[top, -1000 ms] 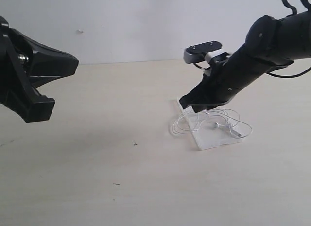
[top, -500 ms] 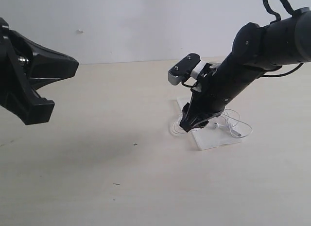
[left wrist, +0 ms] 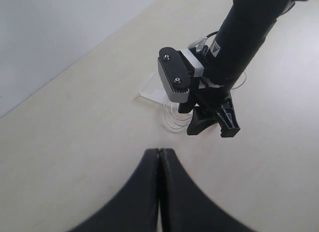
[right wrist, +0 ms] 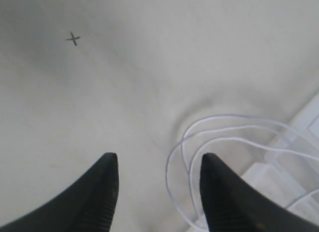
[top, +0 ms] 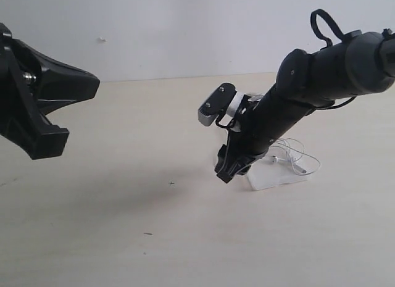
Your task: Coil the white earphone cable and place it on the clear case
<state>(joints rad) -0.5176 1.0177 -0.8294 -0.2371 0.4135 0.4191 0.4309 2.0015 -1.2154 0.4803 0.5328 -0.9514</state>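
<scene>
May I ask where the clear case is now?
In the exterior view, the clear case lies right of centre, beside the right gripper, under much of the white earphone cable.

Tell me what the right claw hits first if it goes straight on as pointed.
Probably the table, between the open right claw fingers. The white earphone cable loops reach into that gap by one finger, so that finger may touch cable first; depth is unclear.
</scene>
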